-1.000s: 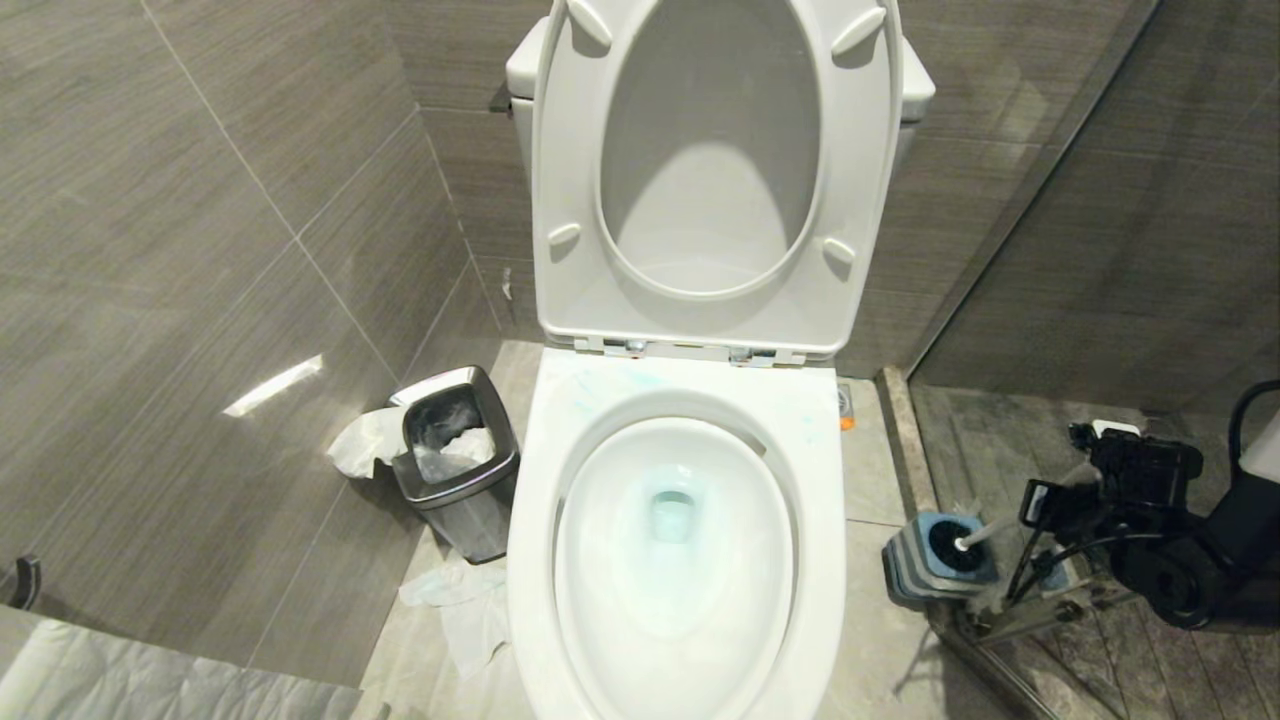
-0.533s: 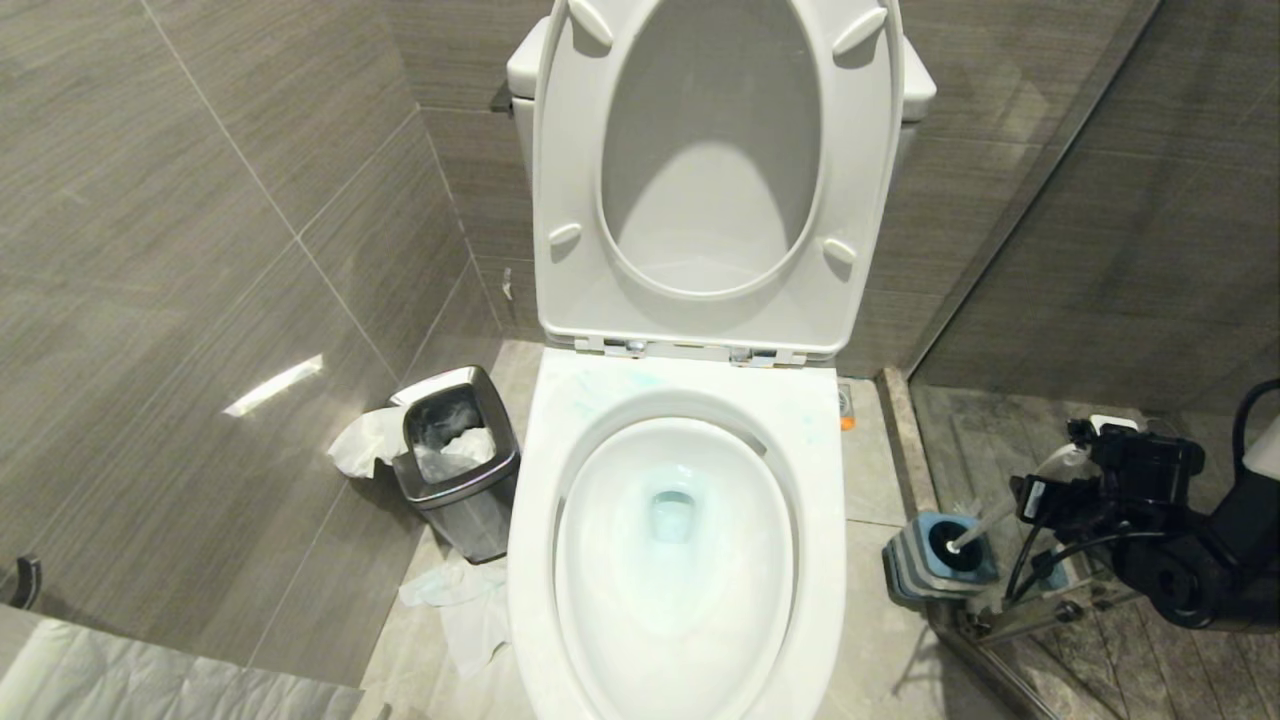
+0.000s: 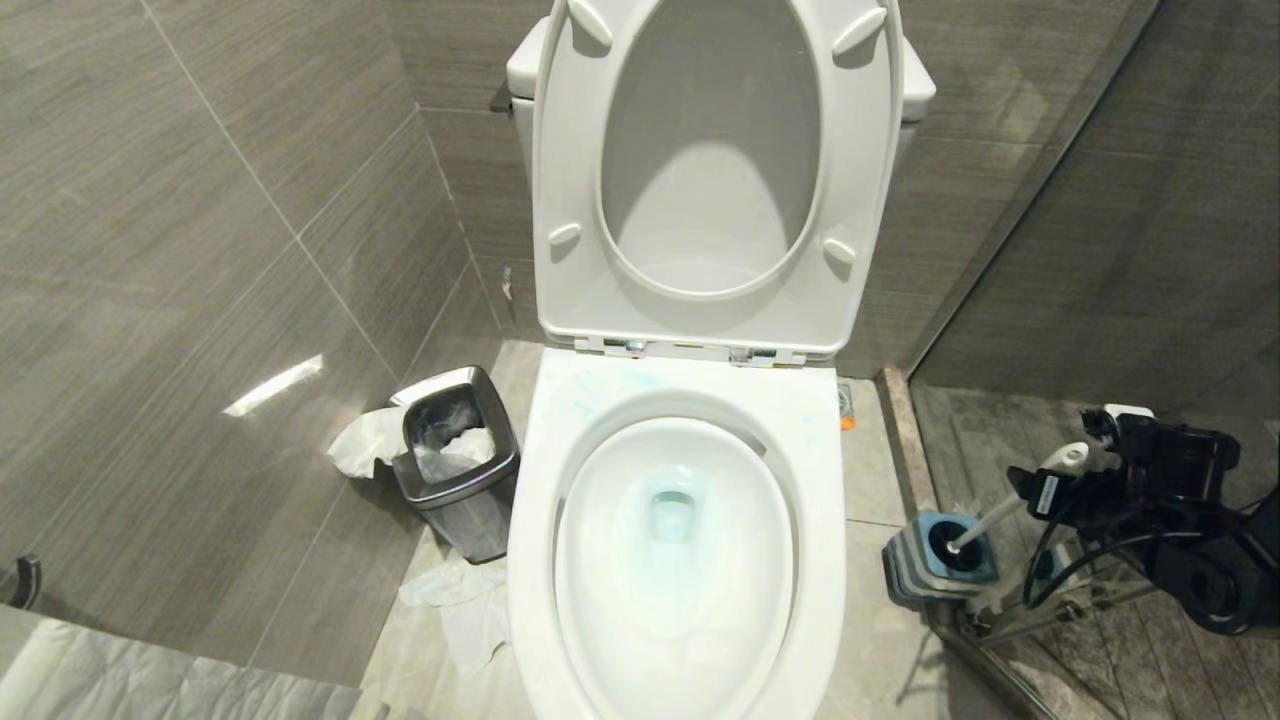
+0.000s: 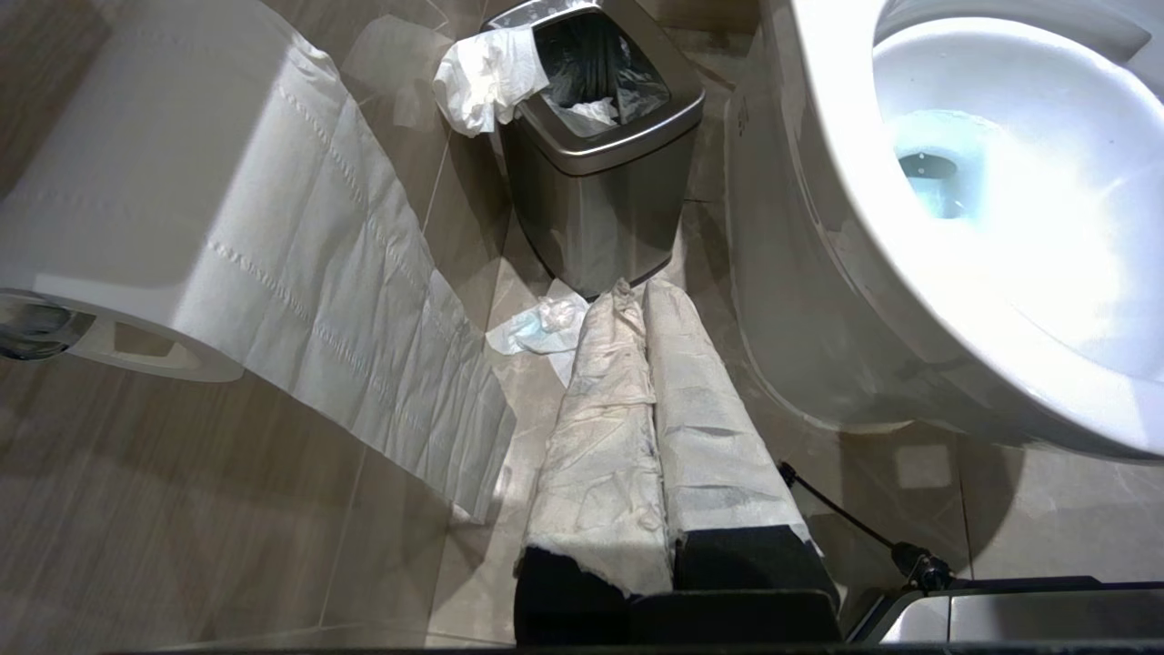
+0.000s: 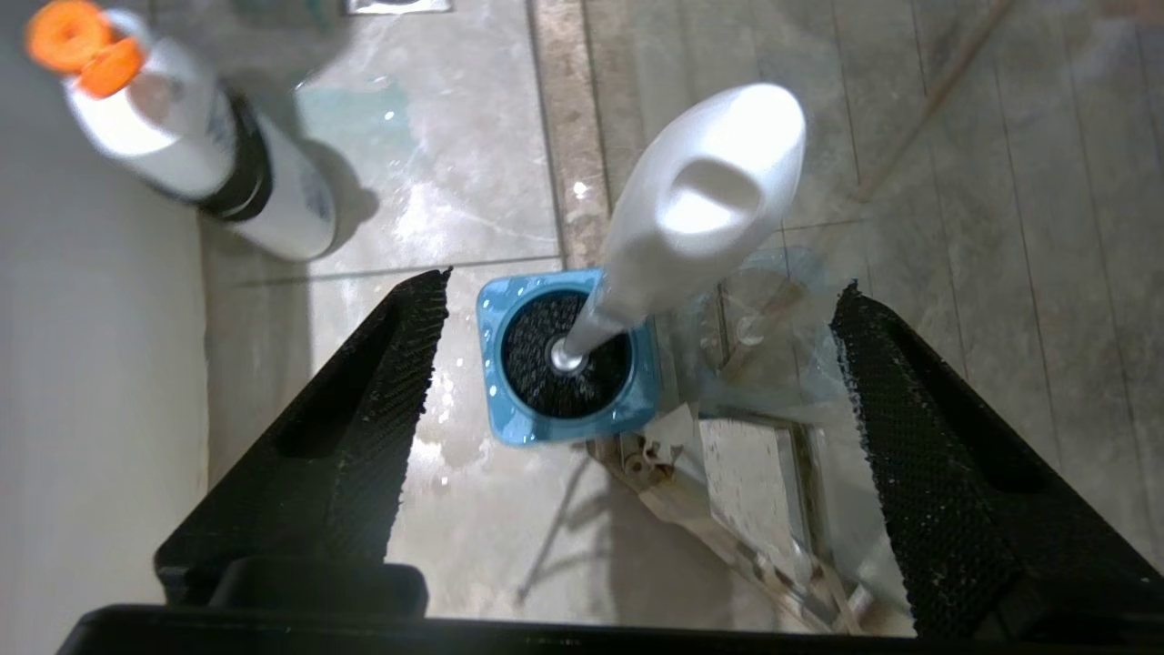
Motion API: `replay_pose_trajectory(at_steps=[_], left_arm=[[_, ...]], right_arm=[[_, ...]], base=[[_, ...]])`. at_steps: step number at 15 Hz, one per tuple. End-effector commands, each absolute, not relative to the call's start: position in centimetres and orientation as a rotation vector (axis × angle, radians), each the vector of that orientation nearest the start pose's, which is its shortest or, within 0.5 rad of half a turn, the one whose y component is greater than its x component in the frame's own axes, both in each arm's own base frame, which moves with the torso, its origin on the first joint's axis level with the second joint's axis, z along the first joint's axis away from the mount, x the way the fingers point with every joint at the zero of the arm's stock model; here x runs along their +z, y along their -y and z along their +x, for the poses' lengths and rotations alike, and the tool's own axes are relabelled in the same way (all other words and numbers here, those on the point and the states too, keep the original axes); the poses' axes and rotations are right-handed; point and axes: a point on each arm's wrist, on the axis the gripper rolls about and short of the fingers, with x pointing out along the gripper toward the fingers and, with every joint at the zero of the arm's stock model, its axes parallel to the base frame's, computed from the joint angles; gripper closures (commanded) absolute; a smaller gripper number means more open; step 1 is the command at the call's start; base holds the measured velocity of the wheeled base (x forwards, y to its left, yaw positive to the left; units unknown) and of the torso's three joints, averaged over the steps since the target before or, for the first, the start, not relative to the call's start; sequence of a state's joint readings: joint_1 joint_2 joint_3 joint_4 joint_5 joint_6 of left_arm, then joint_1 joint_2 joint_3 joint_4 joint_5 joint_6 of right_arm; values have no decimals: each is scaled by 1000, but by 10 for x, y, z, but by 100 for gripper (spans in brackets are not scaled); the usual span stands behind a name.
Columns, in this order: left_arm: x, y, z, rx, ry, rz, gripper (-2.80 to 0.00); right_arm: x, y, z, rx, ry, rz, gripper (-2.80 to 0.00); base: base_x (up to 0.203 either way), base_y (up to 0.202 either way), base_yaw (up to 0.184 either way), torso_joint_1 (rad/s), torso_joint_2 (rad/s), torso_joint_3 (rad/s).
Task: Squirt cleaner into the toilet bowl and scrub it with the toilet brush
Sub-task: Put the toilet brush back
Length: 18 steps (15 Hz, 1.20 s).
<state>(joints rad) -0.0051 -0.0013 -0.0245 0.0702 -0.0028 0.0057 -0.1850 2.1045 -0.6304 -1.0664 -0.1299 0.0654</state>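
The toilet bowl was glossy white ceramic, the toilet brush smooth plastic, the waste bin brushed metal, the floor shiny tile.

No text, brand, no. or sign legible anywhere. The white bottle w/ the orange cap, seen from the right wrist, has some dark print on its side, too blurred to read. A small white tag on the right arm in the head view shows dark marks, too small to read. Nothing printed shows on the toilet bowl, the toilet brush or the steel bin.
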Motion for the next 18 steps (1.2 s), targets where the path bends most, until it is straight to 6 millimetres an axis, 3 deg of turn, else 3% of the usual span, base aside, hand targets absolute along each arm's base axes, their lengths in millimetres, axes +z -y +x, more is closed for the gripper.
replay_pose_trajectory(at_steps=[1, 12, 18], left_arm=[[75, 0, -25, -8, -46, 6, 0], [75, 0, -25, -8, -46, 6, 0], [75, 0, -25, -8, -46, 6, 0]], right_arm=[[64, 63, 323, -311, -372, 70, -280], [108, 45, 249, -109, -319, -54, -280], [162, 38, 221, -25, -269, -103, -280]], base=[[0, 0, 0, 0, 0, 0], [0, 0, 0, 0, 0, 0], [0, 0, 0, 0, 0, 0]])
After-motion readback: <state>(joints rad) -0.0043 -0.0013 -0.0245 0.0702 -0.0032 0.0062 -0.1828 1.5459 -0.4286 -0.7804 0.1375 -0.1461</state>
